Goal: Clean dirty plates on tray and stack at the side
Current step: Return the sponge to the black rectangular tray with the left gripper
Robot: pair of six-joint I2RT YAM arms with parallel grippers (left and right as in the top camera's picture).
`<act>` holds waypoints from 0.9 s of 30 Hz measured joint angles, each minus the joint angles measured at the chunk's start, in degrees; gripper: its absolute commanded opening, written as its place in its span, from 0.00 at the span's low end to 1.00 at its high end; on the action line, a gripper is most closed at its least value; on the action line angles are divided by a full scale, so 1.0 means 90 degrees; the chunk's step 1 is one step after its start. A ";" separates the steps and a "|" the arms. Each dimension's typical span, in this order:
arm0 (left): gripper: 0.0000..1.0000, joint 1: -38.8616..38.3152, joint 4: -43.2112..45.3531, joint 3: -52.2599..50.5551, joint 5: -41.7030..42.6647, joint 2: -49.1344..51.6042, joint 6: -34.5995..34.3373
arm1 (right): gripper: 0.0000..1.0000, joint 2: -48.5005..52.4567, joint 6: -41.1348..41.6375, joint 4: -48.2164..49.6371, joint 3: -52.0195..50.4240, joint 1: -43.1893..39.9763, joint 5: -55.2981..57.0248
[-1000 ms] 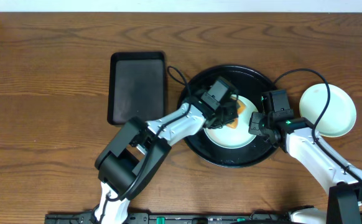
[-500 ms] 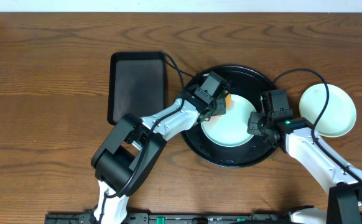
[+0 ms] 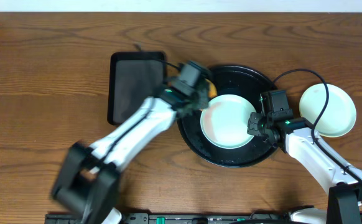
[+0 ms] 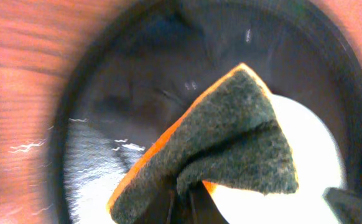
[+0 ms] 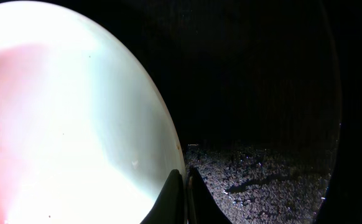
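- Left of centre on my overhead view, the rectangular tray (image 3: 137, 87) lies flat on the wooden table (image 3: 44, 74), just beside the round tray (image 3: 243, 79).
- My left arm reaches in across the table, blurred, and the left gripper (image 3: 201, 93) hangs over the round tray's upper-left rim.
- Its jaws are clamped on the sponge (image 3: 210, 90). The left wrist view shows the sponge (image 4: 231, 137), orange with a dark green scouring face, pinched at its lower edge and drooping above the glossy black floor.
- The sponge sits just off the mint plate's upper-left edge, and I cannot tell whether they touch.
- The mint plate (image 3: 227, 121) lies flat in the middle of the round tray, with a faint pinkish tinge on one side.
- The right gripper (image 3: 254, 124) is at that plate's right edge, jaws closed tight. Up close, the fingertips (image 5: 175, 186) press against the rim, but I cannot tell whether they pinch it.
- Far right, a pale plate (image 3: 339, 112) rests on the table, outside the round tray.
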 measured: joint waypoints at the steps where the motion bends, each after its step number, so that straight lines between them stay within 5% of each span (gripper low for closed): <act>1: 0.08 0.0168 -0.0211 0.0002 -0.0019 -0.0248 0.0007 | 0.01 0.0000 0.0000 0.0000 0.0000 0.0000 0.0000; 7: 0.08 0.1297 -0.1328 -0.0017 -0.0585 -0.0682 0.0121 | 0.01 0.0000 0.0000 0.0000 0.0000 0.0000 0.0017; 18: 0.12 0.2688 -0.0855 -0.0372 -0.1110 0.0619 0.0209 | 0.01 0.0000 -0.0219 0.0073 0.0000 0.0000 0.0027; 23: 0.50 0.2710 -0.0792 -0.0415 -0.0627 0.0605 0.0364 | 0.01 0.0000 -0.0835 0.0328 0.0000 0.0000 -0.0080; 27: 0.70 0.2703 -0.1022 -0.0413 -0.0289 0.0238 0.0413 | 0.01 -0.0036 -0.1392 0.0420 0.0036 0.0000 -0.0223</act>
